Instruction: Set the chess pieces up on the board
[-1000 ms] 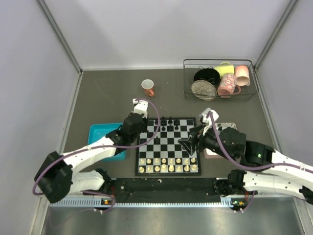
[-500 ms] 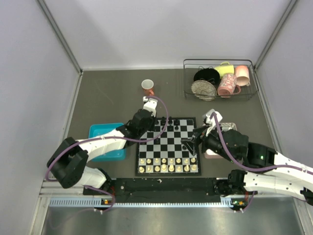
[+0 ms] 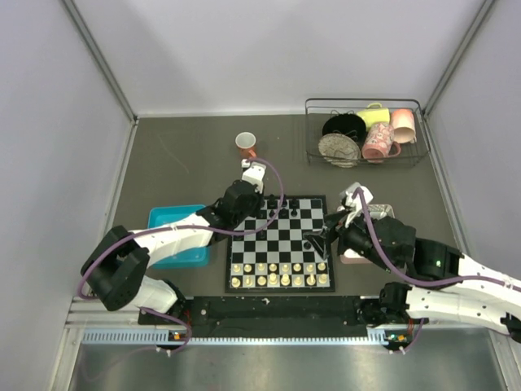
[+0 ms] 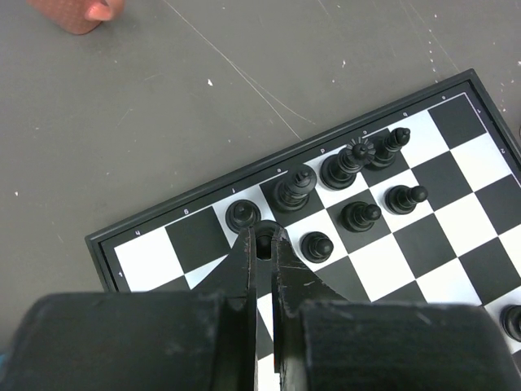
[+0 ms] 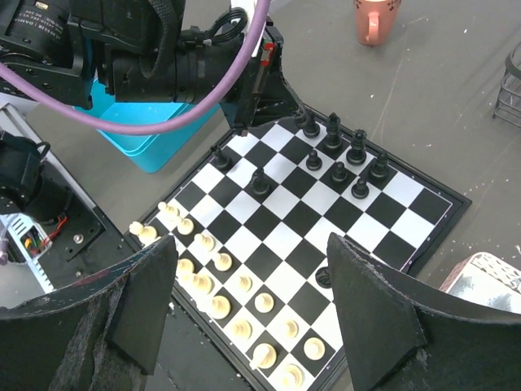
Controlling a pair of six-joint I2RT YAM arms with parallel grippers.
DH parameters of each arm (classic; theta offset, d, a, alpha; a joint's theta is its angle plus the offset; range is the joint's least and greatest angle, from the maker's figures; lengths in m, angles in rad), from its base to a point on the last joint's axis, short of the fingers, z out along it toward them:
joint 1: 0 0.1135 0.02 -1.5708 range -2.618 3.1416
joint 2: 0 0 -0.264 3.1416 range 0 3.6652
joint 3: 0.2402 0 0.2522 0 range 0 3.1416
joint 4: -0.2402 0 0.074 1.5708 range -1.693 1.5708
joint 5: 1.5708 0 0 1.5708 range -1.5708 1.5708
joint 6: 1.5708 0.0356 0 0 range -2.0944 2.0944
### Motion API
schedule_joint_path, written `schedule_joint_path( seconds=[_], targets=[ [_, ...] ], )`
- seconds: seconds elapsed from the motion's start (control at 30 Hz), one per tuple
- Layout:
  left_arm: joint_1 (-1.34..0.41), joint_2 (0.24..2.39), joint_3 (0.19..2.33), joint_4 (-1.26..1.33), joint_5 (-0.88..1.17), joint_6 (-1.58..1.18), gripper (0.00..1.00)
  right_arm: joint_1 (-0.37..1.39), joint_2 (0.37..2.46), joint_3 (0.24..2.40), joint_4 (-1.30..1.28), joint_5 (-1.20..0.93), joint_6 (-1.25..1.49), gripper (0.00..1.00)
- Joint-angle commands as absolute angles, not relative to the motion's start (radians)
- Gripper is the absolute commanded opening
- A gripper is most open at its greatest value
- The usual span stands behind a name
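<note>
Gloss catches on the black chess pieces (image 4: 360,216) — small turned figures bunched in two short rows at the far edge of the board (image 4: 191,240), a flat checkered square with a thin black border. I see the left gripper (image 4: 263,239) pinched shut on one black pawn (image 4: 264,247) over the second row near the far-left corner, just beside its neighbours. My right gripper (image 5: 256,305) hangs over the right-hand squares, matte black fingers (image 5: 374,314) spread wide with nothing between. Cream-white pieces (image 5: 220,305) fill the two near rows. Middle squares lie mostly bare — a few stray black figures only. Scuffed grey table (image 4: 163,106) runs beyond the far border to a terracotta cup (image 3: 246,145); the teal tray (image 3: 167,224) sits just off the left edge.
</note>
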State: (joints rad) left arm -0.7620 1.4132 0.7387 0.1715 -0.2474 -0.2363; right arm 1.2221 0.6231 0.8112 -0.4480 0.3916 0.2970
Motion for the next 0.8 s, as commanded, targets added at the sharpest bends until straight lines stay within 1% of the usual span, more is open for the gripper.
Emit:
schedule_joint_path(
  seconds=[0.0, 0.33, 0.77],
  targets=[
    [-0.776, 1.416, 0.752, 0.187, -0.245, -0.244, 0.00, 1.235, 0.591, 0.807, -0.456, 0.408, 0.313, 0.74],
    [-0.813, 1.422, 0.736, 0.158, -0.291, -0.259, 0.00, 1.235, 0.545, 0.796, -0.479, 0.428, 0.314, 0.74],
    [-0.813, 1.476, 0.738, 0.158, -0.324, -0.272, 0.00, 1.233, 0.568, 0.799, -0.485, 0.425, 0.314, 0.74]
  ],
)
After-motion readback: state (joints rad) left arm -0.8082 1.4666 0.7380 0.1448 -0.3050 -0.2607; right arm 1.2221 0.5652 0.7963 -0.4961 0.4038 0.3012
